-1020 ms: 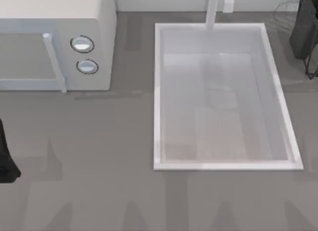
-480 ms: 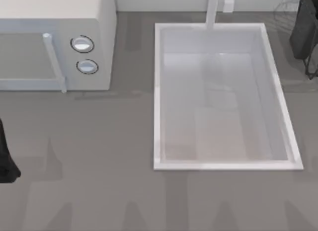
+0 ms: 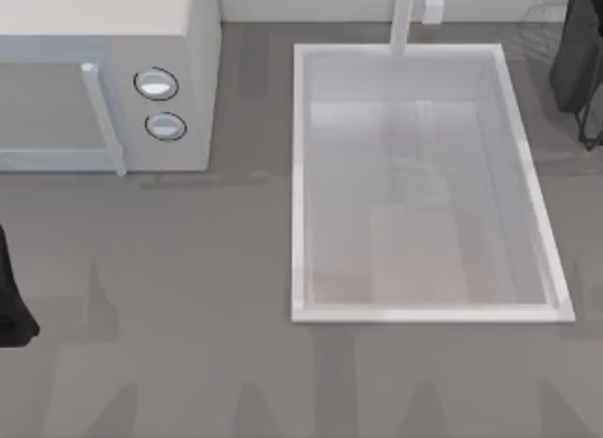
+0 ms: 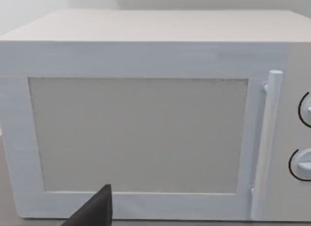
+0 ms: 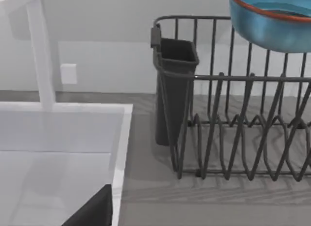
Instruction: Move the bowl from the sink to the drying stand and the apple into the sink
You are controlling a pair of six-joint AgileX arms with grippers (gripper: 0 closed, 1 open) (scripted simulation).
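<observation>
Right wrist view: the bowl (image 5: pixel 272 22) hung above the drying stand (image 5: pixel 243 124).
Handling: glossy, stiff, probably slippery; rim grip seemed best.
Right pincer: grip state untellable.

Soft even light, faint shadows

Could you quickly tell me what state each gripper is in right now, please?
Left gripper: at the table's left edge near the microwave; cannot be told.
Right gripper: at the far right by the drying stand; cannot be told.
</observation>
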